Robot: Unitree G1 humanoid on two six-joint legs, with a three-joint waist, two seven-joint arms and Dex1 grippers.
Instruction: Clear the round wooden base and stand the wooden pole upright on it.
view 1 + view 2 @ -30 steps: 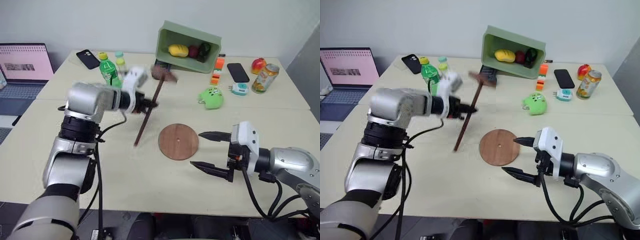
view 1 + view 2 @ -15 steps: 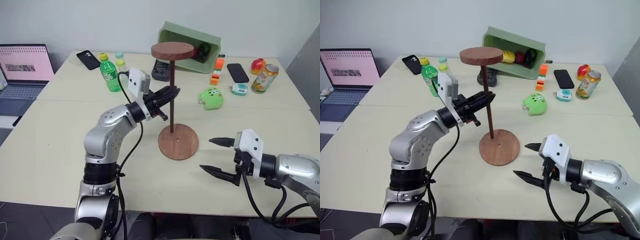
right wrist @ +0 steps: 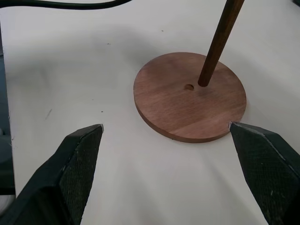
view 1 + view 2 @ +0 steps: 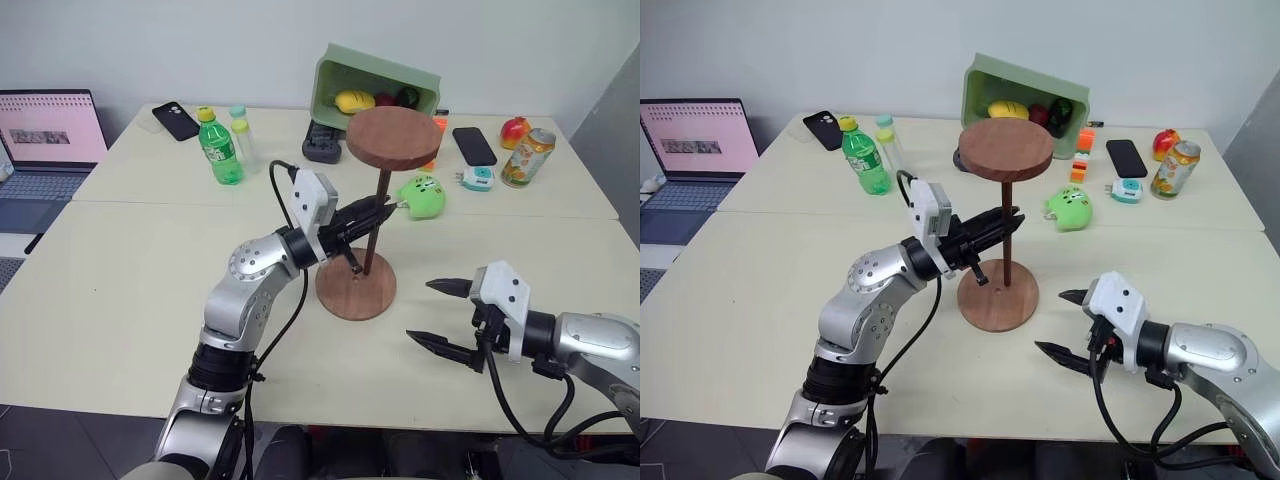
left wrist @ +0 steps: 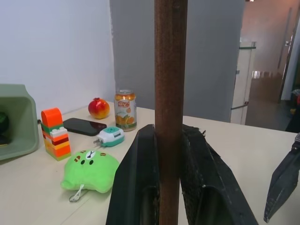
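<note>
Head views: left pincer [image 4: 385, 207] clamped on the wooden pole [image 4: 374, 222] at about mid-height, pole near upright, its small disc on top, lower tip just above the round wooden base [image 4: 356, 290]. The grip at mid-shaft likely keeps the tip steerable toward the centre hole. Base bare, lying flat near the middle of the pale worktop [image 4: 120, 290]. Right pincer [image 4: 441, 315] spread wide, empty, hovering just right of the base, probably ready to steady it. Left wrist view: both fingers [image 5: 136, 187] pressed against the pole's sides; beyond, a green plush toy [image 5: 89, 169], stacked colour blocks [image 5: 55, 134], a drink can [image 5: 124, 109] and a red fruit [image 5: 98, 108] on the far worktop. Right wrist view: pole tip hovering over the base just beside the hole [image 3: 189, 87], not in it; pole leaning slightly. Room: plain light wall, a green bin [image 4: 376, 92] tipped on its side with fruit inside, a green bottle [image 4: 219, 148], a laptop [image 4: 45, 128] on the left-hand worktop.
</note>
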